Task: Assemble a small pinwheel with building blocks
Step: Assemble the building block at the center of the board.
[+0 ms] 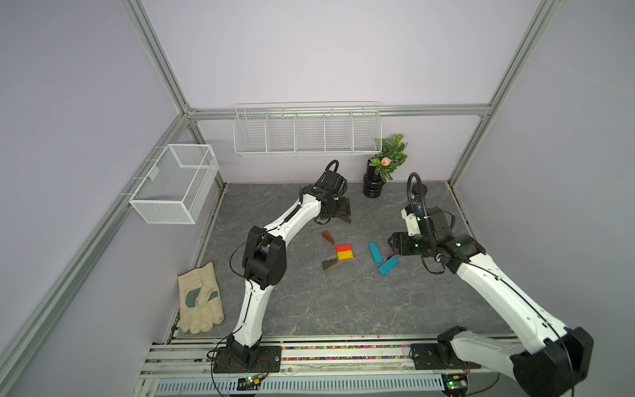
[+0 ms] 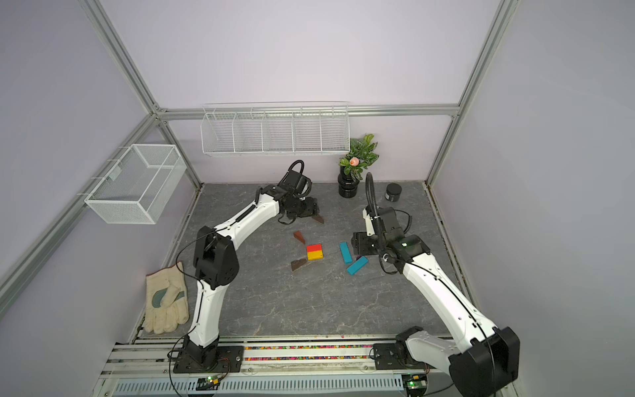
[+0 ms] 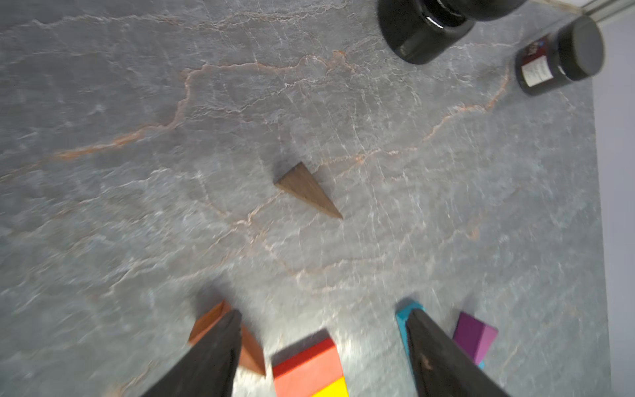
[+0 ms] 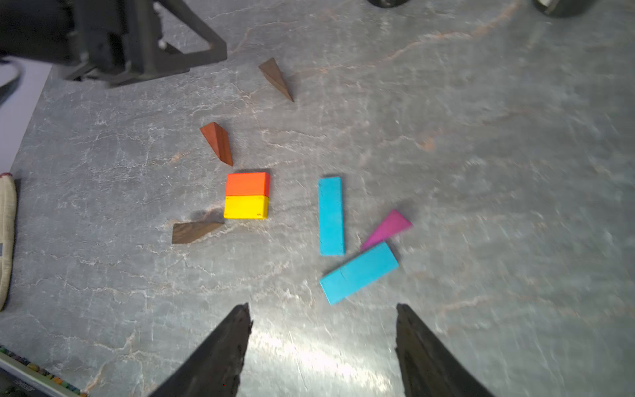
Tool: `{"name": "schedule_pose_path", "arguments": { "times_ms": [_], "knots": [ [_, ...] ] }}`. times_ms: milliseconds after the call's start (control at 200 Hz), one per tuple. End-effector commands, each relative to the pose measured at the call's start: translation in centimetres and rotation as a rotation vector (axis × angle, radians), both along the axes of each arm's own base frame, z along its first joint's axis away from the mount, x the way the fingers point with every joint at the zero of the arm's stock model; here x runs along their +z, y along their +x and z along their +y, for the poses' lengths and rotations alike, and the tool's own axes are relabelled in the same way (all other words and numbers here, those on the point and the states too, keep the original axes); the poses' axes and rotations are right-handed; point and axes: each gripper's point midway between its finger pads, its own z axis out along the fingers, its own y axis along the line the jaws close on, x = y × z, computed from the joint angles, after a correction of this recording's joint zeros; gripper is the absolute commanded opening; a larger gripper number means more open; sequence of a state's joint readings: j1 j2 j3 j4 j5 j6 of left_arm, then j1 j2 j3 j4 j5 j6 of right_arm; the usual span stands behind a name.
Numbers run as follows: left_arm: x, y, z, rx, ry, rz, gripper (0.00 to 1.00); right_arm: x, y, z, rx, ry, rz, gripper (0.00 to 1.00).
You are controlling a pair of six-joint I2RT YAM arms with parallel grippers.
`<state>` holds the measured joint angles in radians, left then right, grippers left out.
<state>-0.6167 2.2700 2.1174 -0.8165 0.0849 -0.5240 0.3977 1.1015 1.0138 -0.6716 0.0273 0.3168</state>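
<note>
The grey surface carries all the parts. The left gripper and right gripper hang released, jaws apart, nothing held.

The building blocks lie mid-surface, somewhat toward the far edge:
- Two teal bars lie loose.
- The red-and-yellow centre is the only assembled part of the pinwheel.
- Two brown wedges sit at its corners.
- A third wedge lies nearer the far edge.
- The purple wedge lies just beside a bar.

Expect light, rigid, smooth pieces. Pinch the bars across their long sides and the wedges at the thick end.

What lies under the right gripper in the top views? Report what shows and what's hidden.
A purple wedge block lies flat on the grey table, its tip by the slanted teal bar. In both top views the open right gripper covers nearly all of it.
</note>
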Motion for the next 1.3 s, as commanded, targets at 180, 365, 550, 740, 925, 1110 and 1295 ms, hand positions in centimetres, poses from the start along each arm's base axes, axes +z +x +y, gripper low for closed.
{"name": "schedule_pose_path", "arguments": {
  "times_ms": [180,365,550,740,925,1110,1295],
  "knots": [
    [-4.1,2.3,-3.0,0.100,-0.005,0.054,0.76,-0.1,-3.4,-3.2,-0.115,0.032,0.013,0.71],
    [-6.5,3.0,-3.1,0.153,0.023,0.052,0.74,-0.2,-4.4,-3.9,-0.143,0.045,0.012,0.72],
    [-7.8,3.9,-3.8,0.168,0.022,0.013,0.72,-0.2,-5.0,-4.3,-0.152,0.044,0.016,0.72],
    [-8.9,5.3,-5.0,0.128,0.026,-0.054,0.67,-0.3,-5.5,-4.5,-0.152,0.042,0.030,0.73],
    [-8.6,5.6,-6.6,0.054,0.039,-0.133,0.53,-0.4,-5.8,-5.1,-0.168,0.032,0.024,0.73],
    [-8.9,4.4,-6.9,-0.018,0.094,-0.135,0.38,-0.7,-5.6,-5.0,-0.173,0.040,0.031,0.74],
    [-8.7,3.1,-6.9,-0.069,0.127,-0.141,0.11,-0.4,-5.6,-5.0,-0.183,0.055,0.020,0.74]
  ]
}}
